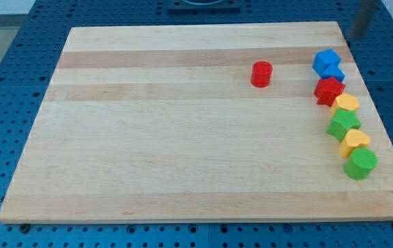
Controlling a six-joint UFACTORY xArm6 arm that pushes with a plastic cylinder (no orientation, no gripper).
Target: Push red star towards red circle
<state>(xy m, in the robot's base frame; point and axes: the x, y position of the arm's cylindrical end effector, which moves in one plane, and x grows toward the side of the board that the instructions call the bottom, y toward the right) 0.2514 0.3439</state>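
Observation:
The red star (pixel 328 90) lies near the board's right edge, in a column of blocks. The red circle (pixel 261 74) stands alone to its left and slightly towards the view's top, about a hundred pixels away. My rod shows blurred at the view's top right; my tip (pixel 352 38) is above and to the right of the blue blocks, apart from every block and well above the red star.
A blue block (pixel 327 62) touches the red star's top side, with a second blue block (pixel 336 74) against it. Below the star run a yellow block (pixel 346 103), a green star (pixel 343 124), another yellow block (pixel 355 142) and a green circle (pixel 360 164). The wooden board (pixel 148 138) lies on a blue perforated table.

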